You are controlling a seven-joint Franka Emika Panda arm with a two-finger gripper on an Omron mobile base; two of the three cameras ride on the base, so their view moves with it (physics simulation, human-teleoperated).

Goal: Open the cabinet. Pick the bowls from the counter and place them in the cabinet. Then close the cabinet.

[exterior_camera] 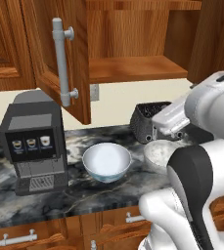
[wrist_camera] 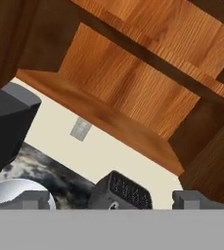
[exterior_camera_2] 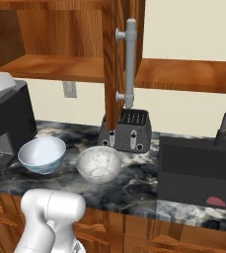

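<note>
**Hand view: jaws wide apart, nothing between them**

Hand view shows the gripper (wrist_camera: pixel 113 200) spread wide and empty, aimed up at the cabinet (wrist_camera: pixel 128 93), whose doors are swung open on a bare shelf. Below it on the counter (exterior_camera_2: pixel 134 185), the blue-patterned white bowl (exterior_camera: pixel 106 162) sits just beside the speckled grey bowl (exterior_camera_2: pixel 98 164), between a black coffee machine (exterior_camera: pixel 33 144) and a dark toaster (exterior_camera_2: pixel 127 129). A grey bar handle (exterior_camera: pixel 62 63) stands upright on the left door.
</note>
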